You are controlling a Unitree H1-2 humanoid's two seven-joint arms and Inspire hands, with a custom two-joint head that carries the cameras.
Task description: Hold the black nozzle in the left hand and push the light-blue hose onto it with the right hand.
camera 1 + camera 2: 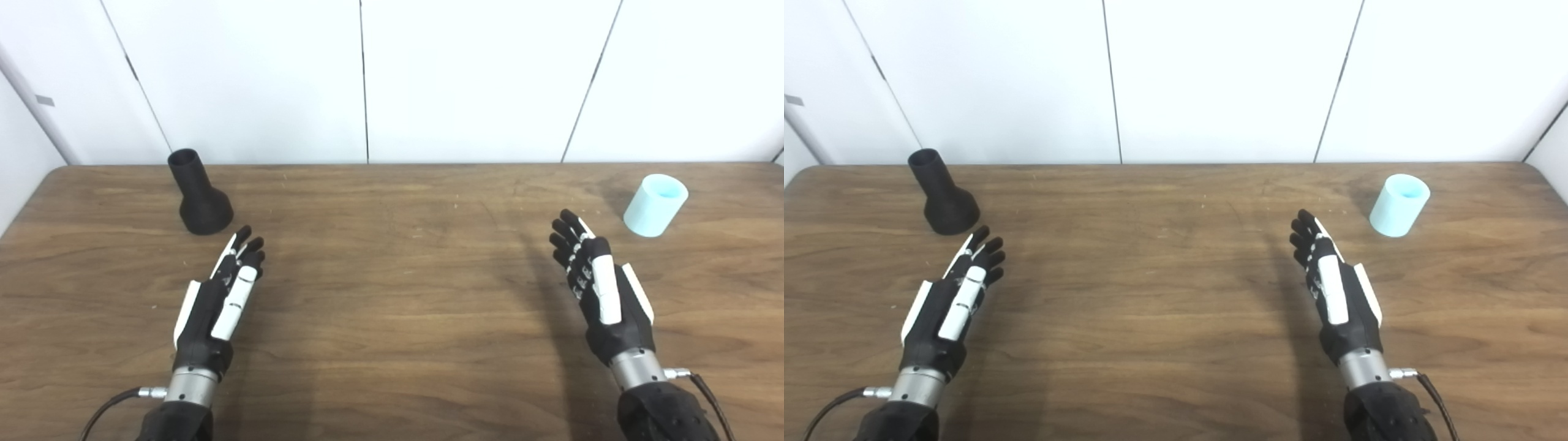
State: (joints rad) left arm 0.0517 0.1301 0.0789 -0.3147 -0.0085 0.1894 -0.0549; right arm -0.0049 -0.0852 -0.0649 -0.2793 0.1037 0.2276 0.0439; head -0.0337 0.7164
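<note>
Left eye view is showing my left hand and right hand hovering over the table, fingers stretched out and apart, holding nothing. I am looking at the black nozzle standing just beyond my left fingertips, wide base down, narrow open neck pointing up and tilting slightly away toward the wall. It is looking like rigid, light plastic with a matte surface, so I am judging that a wrap around the flared base would leave the neck free. The light-blue hose, a short stubby tube, is sitting beyond my right hand near the far right edge, its open end facing up and leaning right. It is probably soft and light; I am judging a gentle grip around its lower wall best.
</note>
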